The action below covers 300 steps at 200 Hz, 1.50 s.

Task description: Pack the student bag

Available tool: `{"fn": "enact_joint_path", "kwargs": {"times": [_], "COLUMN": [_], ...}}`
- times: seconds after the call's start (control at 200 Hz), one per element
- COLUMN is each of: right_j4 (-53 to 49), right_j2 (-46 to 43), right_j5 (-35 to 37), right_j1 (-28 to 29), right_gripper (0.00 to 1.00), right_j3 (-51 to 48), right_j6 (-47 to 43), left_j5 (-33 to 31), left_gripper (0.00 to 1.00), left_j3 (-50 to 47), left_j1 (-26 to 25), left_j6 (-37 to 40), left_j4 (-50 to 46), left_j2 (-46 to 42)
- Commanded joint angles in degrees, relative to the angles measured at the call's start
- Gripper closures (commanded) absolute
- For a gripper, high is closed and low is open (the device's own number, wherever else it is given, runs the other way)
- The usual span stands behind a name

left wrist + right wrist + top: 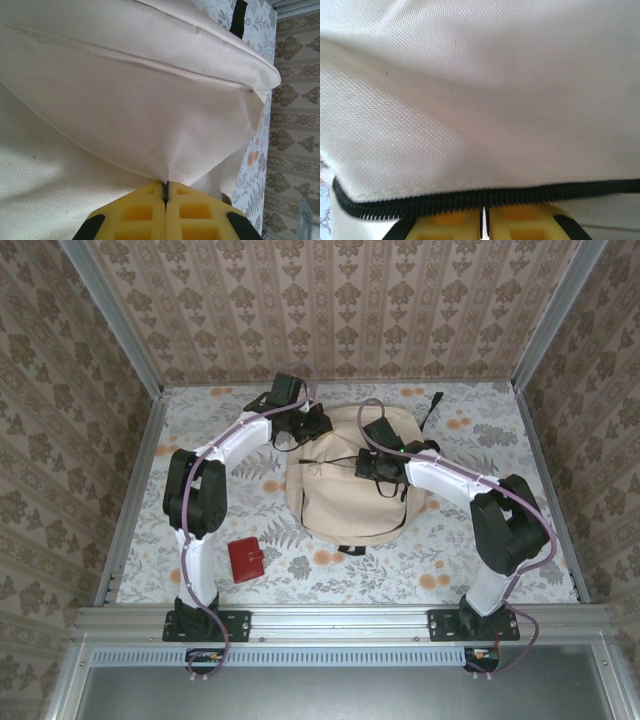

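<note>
Top external: the student bag lies flat mid-counter; the left gripper, at its eleven o'clock corner, is clamped on a pinch of cream fabric, seemingly to hold it taut; the right gripper, toward two o'clock, sits pinched on the dark zipper edge, probably to part the opening; a red wallet waits at seven o'clock.

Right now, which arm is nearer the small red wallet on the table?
Left. The left arm stands right beside the small red wallet, on its left; the right arm rises well to its right.
</note>
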Motion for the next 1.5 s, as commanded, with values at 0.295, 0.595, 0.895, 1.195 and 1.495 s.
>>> {"fn": "enact_joint_path", "kwargs": {"times": [0.295, 0.595, 0.895, 1.195, 1.495], "right_j4": [16.06, 17.15, 17.92, 23.83, 27.84], "right_j2": [-2.78, 1.16, 0.92, 0.48, 4.37], "right_j5": [-5.73, -0.74, 10.79, -8.76, -5.27], "right_j1": [-0.41, -0.41, 0.68, 0.74, -0.49], "right_gripper": [1.00, 1.00, 1.00, 1.00, 1.00], "right_j3": [-8.54, -6.16, -5.93, -9.07, -9.58], "right_j6": [8.96, 9.43, 2.50, -3.00, 0.02], "left_j5": [1.52, 1.65, 1.85, 1.89, 1.94], "left_gripper": [1.00, 1.00, 1.00, 1.00, 1.00], "left_j3": [-0.69, -1.07, -1.37, -1.23, -1.85], "left_j1": [-0.22, -0.31, -0.30, -0.18, -0.18], "left_j6": [0.20, 0.47, 0.74, 0.86, 0.65], "left_j4": [-1.40, -1.74, -1.95, -1.94, -2.17], "left_j2": [-2.75, -3.25, -3.65, -3.52, -3.72]}}
